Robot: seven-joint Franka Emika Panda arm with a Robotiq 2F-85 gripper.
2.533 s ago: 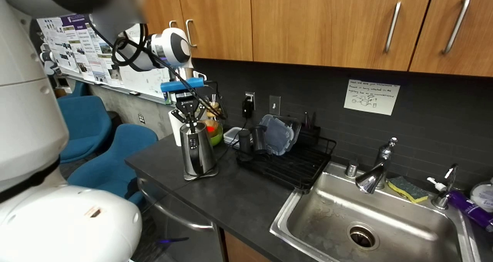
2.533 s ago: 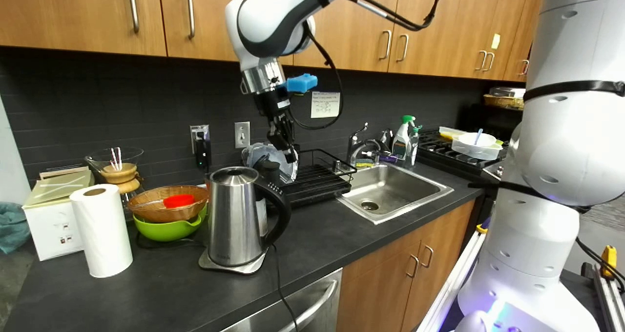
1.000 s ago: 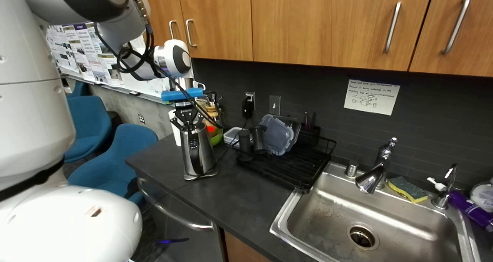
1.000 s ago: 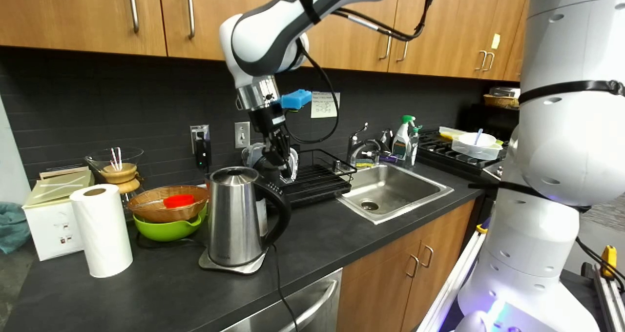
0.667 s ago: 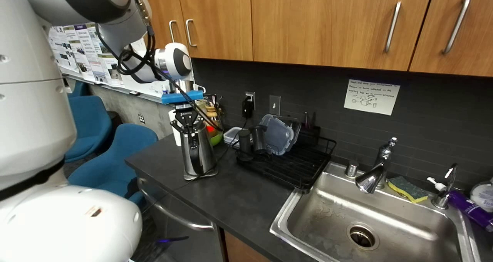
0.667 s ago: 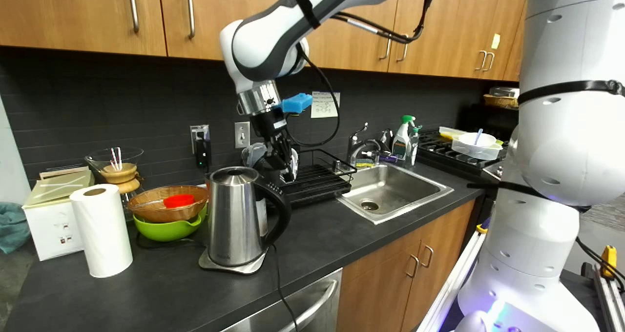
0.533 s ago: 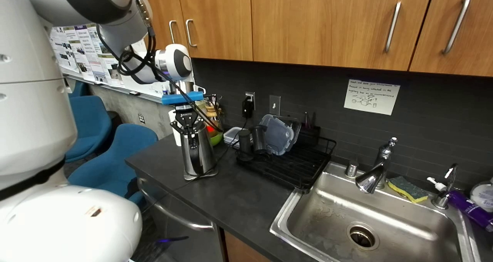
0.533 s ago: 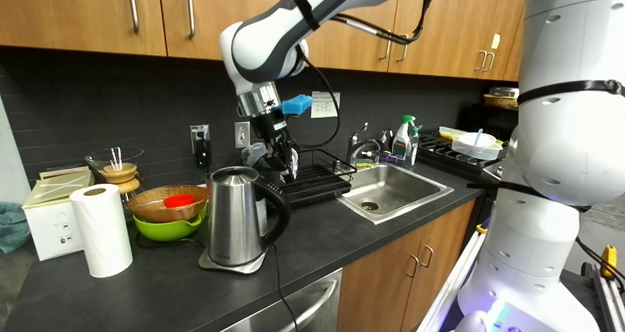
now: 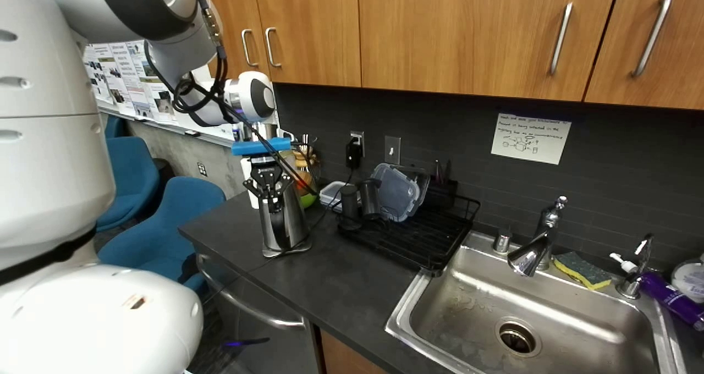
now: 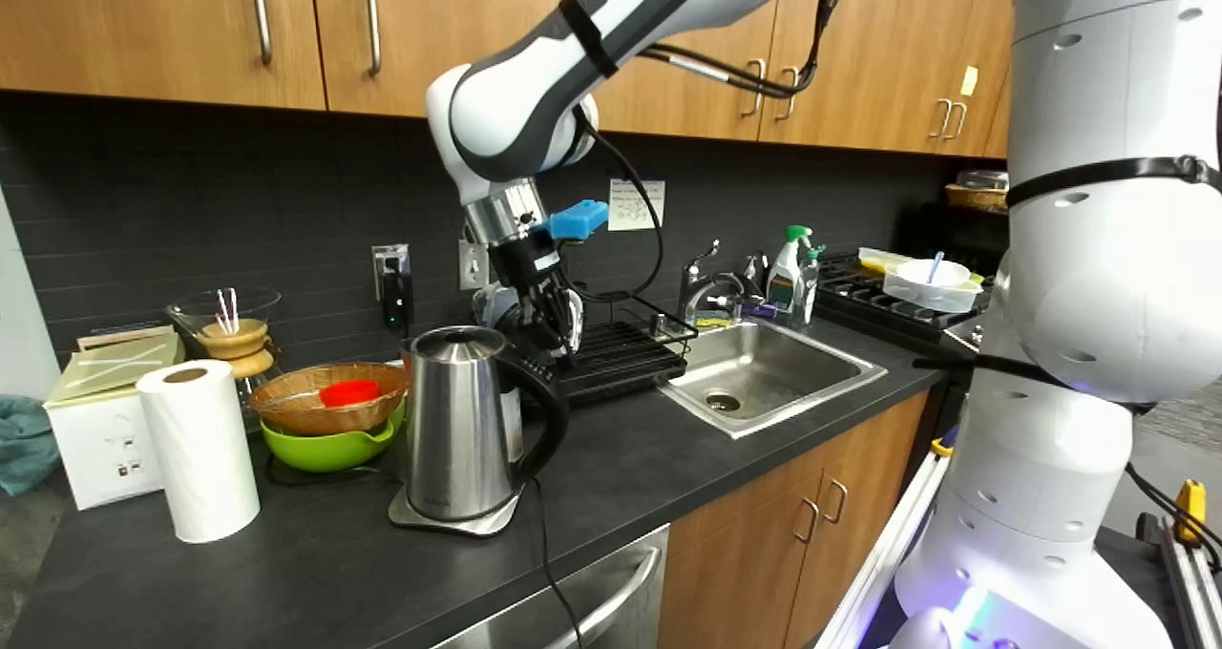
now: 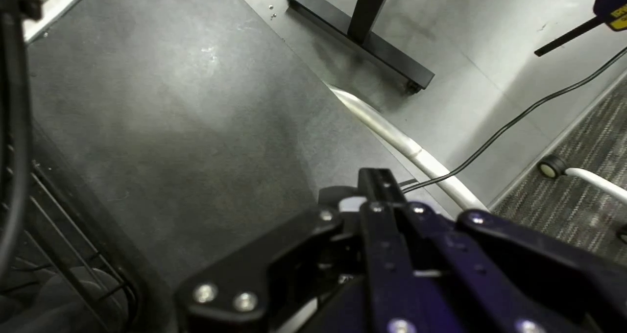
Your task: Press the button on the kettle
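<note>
Kettle [image 10: 456,439]: stands upright on its base [image 10: 410,513], on the dark counter [image 10: 315,573].
Buttons [image 10: 541,370]: run along the top of the black handle [image 10: 553,420]; too small to read.
Claw [image 9: 274,203]: points down at the handle's top, drawn fully together with nothing held; touching or just apart, cannot tell.
Green bowl [image 10: 320,451]: sits near the kettle, holding a wicker basket [image 10: 291,408].
Dish rack [image 10: 611,355]: lies past the kettle.
Sink [image 10: 783,372]: lies just beyond the rack.
Stove [image 10: 845,284]: stands beyond the sink.
</note>
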